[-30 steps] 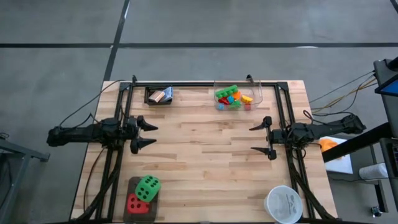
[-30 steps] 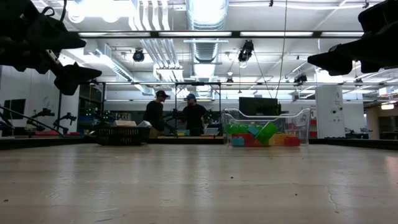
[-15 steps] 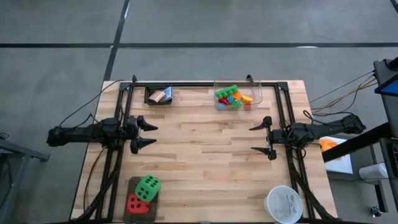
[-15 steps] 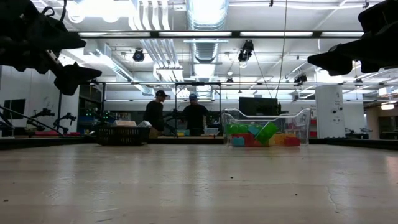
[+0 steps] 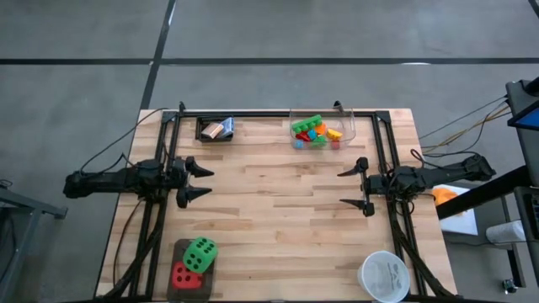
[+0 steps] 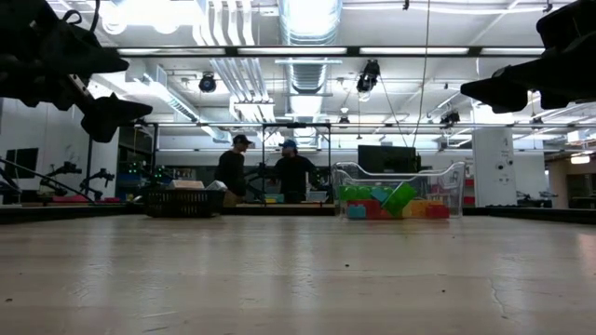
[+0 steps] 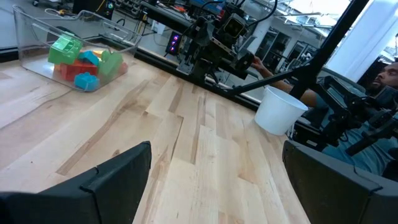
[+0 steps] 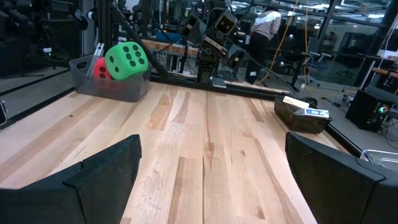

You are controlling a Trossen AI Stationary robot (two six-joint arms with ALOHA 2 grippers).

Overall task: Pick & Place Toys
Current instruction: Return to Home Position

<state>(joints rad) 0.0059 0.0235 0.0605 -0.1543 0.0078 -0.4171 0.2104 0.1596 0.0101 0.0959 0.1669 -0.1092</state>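
On table (image 5: 278, 210): two dice (image 5: 200, 252), one tub (image 5: 349, 126); left gripper (image 5: 210, 183), right gripper (image 5: 341, 187) both wide.

Bricks (image 5: 317, 130) lie in the tub (image 5: 348, 118), dice (image 5: 200, 252) in their tray (image 5: 178, 248).

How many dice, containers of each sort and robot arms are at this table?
Dice: 2, green die and red die
Clear tub: 1
White bowl: 1
Dark basket: 1
Grey tray: 1
Robot arms: 2, left gripper and right gripper at the table's sides
Total: 8
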